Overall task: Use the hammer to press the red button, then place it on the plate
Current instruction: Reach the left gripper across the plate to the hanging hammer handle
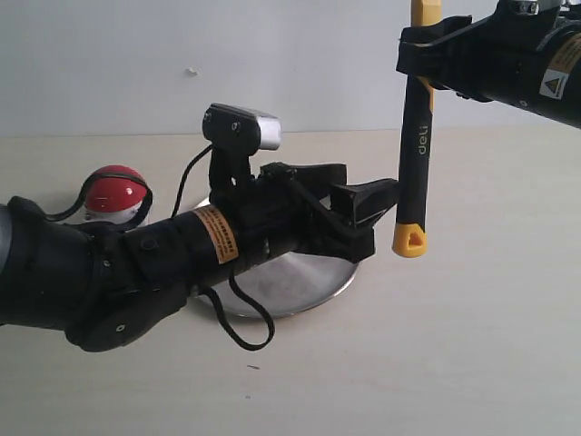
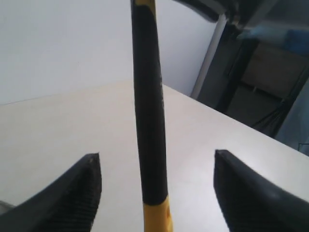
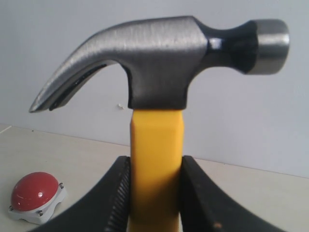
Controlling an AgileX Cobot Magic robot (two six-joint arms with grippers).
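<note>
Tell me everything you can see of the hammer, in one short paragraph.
The hammer is a claw hammer with a dark metal head, curved claw and round face. Its handle is yellow under the head, then black with white lettering, yellow at the end. It stands upright, head up. The right gripper clamps the yellow neck. The open left gripper flanks the lower handle without touching it.
</note>
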